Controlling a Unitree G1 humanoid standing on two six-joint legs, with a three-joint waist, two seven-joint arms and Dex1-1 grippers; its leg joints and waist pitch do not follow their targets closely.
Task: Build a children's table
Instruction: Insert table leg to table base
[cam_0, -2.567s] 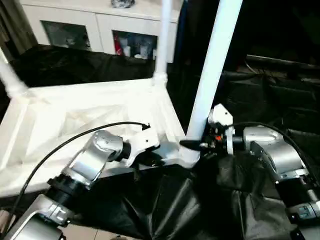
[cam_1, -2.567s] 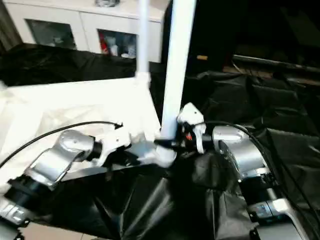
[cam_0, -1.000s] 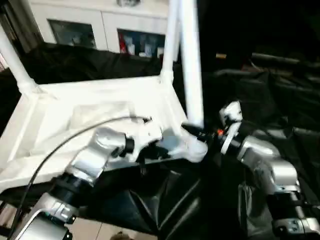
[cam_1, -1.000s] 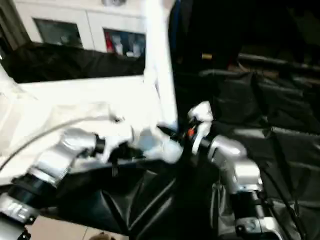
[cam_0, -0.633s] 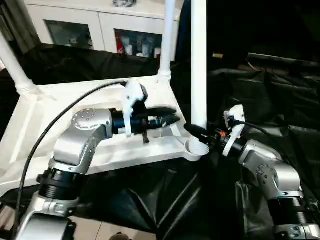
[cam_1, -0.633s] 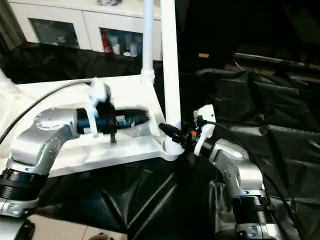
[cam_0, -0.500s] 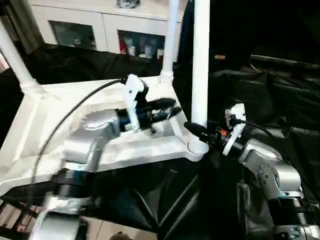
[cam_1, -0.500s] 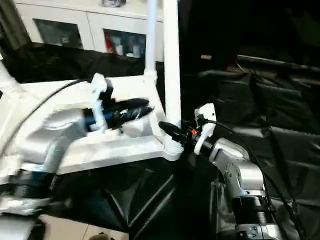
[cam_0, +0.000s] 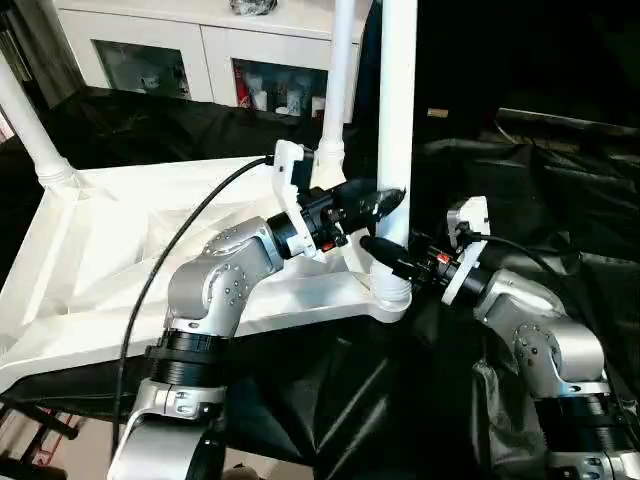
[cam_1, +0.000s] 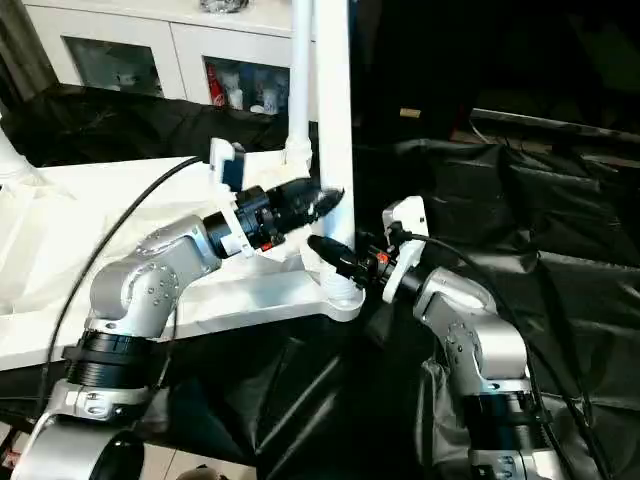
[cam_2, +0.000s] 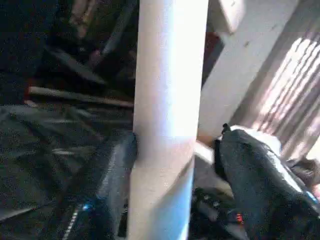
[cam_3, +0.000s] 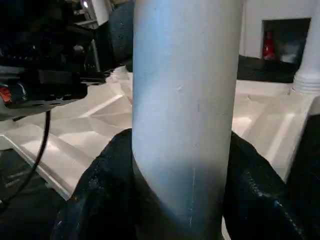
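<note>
The children's table lies upside down: a white ribbed tabletop (cam_0: 130, 250) on the black-draped work table. Two white legs stand in its far corners (cam_0: 28, 120) (cam_0: 336, 90). A third leg (cam_0: 396, 120) stands upright in the near right corner socket (cam_0: 393, 292). My right gripper (cam_0: 383, 252) is shut on this leg just above the socket, and in the right wrist view both fingers (cam_3: 107, 190) press its sides. My left gripper (cam_0: 390, 200) is open around the same leg a little higher. In the left wrist view one finger (cam_2: 107, 175) touches the leg (cam_2: 167, 100) and the other stands apart.
A white cabinet (cam_0: 200, 50) with glass doors stands behind the work table. Black cloth (cam_0: 540, 200) drapes the surface to the right and hangs over the front edge. A black cable (cam_0: 170, 260) loops from my left forearm across the tabletop.
My left gripper has left the tabletop's near rim, swung up to the near right leg and opened around it. The leg has come upright. The right gripper keeps its hold.
</note>
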